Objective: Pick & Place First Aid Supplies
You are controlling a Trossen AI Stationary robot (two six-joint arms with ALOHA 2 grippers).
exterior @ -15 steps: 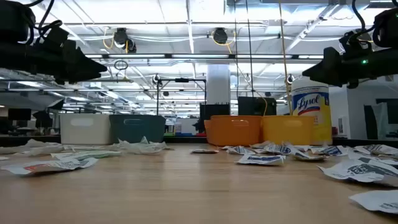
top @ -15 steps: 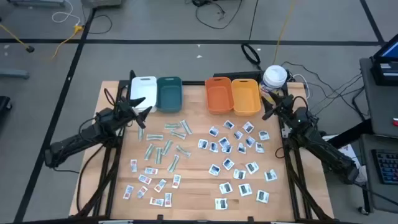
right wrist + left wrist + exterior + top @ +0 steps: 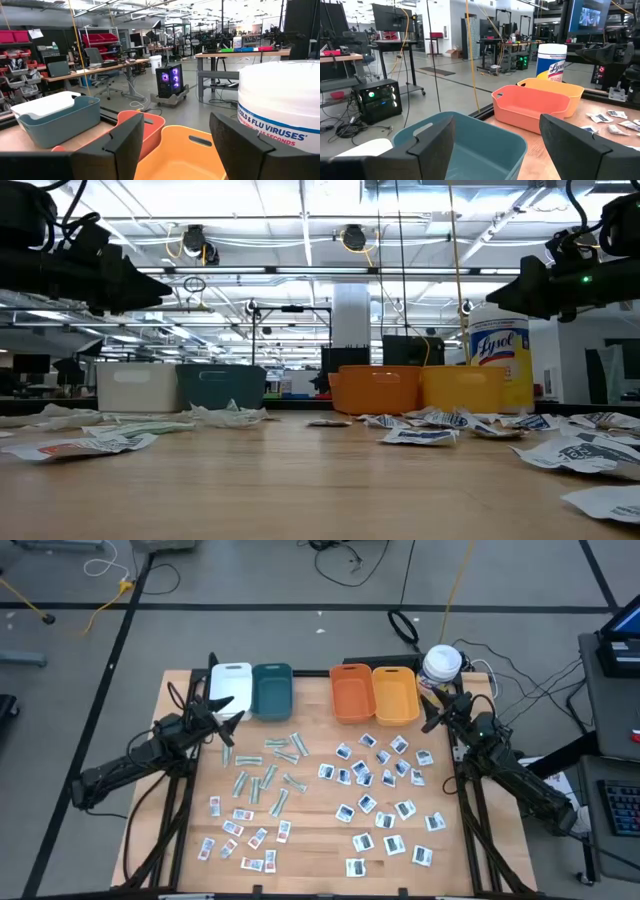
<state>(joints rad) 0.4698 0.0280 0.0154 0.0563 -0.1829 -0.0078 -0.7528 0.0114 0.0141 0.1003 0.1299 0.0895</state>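
Packets [image 3: 380, 775] lie scattered flat across my bench [image 3: 312, 835], none binned. Left gripper [image 3: 222, 718] and right gripper [image 3: 432, 716] hover, jaws open, empty. Risk: pinching two overlapped packets together, or sliding off one.

You can't read the print on the packets [image 3: 366, 772] from above, the canister [image 3: 285, 107] is cut off in the right wrist view, and the white bin [image 3: 362, 148] barely shows in the left.
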